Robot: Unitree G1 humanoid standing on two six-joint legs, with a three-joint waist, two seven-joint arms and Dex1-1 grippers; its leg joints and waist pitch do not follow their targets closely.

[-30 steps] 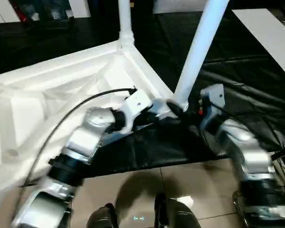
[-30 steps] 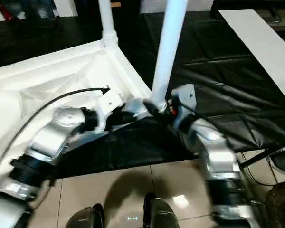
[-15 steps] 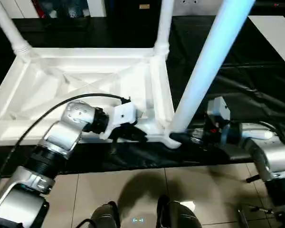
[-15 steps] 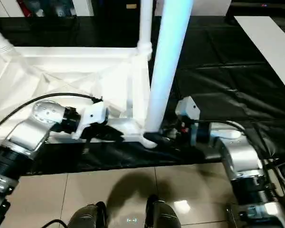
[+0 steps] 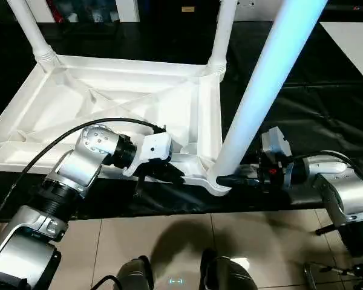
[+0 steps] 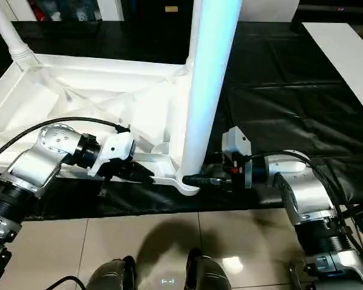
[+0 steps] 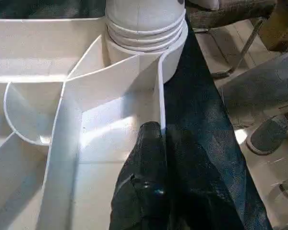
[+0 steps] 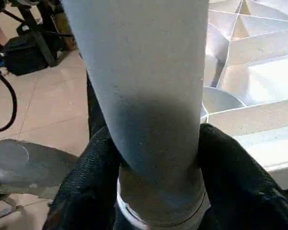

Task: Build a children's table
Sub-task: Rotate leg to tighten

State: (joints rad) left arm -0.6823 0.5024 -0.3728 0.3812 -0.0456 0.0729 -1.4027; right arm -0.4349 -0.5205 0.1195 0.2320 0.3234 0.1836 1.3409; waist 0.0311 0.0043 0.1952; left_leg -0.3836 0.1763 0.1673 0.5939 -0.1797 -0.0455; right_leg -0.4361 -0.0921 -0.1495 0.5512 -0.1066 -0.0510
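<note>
The children's table lies upside down, its white ribbed top (image 5: 109, 103) on the black worktable. Two legs stand in the far corner sockets (image 5: 30, 30) (image 5: 222, 30). A third leg (image 5: 260, 96) rises, leaning, from the near right corner socket. My left gripper (image 5: 172, 174) is shut on the top's near rim wall (image 7: 161, 96), just left of that socket. My right gripper (image 5: 227, 179) comes in from the right at the leg's base. Its black fingers (image 8: 93, 163) press on both sides of the leg (image 8: 144, 86).
The black-covered worktable (image 5: 314, 115) stretches to the right, with a white board (image 5: 351, 36) at its far right. The table top's near corner reaches the worktable's front edge, with tiled floor (image 5: 169, 241) below. A black cable (image 5: 66, 139) loops over my left forearm.
The table top has turned on the worktable. My right gripper's fingers have narrowed onto the base of the near leg. My left gripper keeps its hold on the rim.
</note>
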